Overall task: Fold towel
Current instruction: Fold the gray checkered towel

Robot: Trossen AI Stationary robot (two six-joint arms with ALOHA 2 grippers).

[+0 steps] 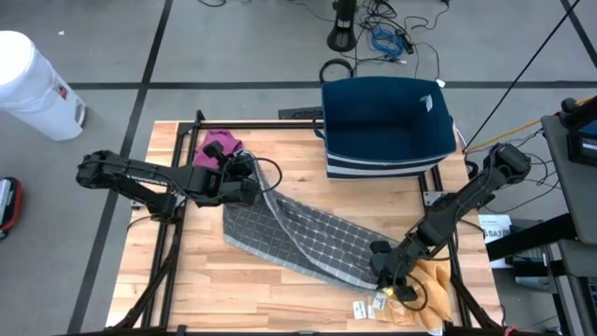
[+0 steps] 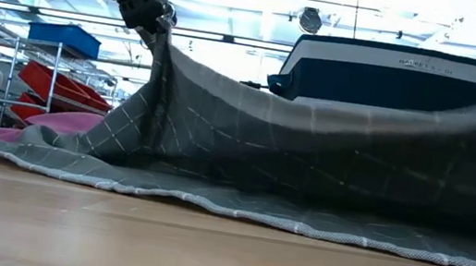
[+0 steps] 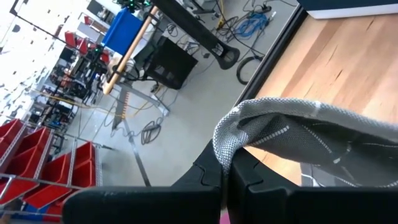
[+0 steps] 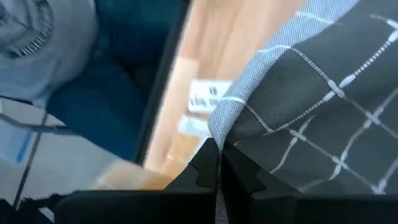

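Towel (image 1: 308,238) lay stretched diagonally across the surface (image 1: 280,299), its long axis running from the left fingers (image 1: 254,177), pinching one lifted corner toward the far-left corner, to the right fingers (image 1: 382,271), pinching the opposite corner near the near-right corner.

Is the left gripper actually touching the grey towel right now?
Touching. In the left wrist view the left gripper is shut on a bunched edge of the grey towel, and the low view shows the cloth hanging from it.
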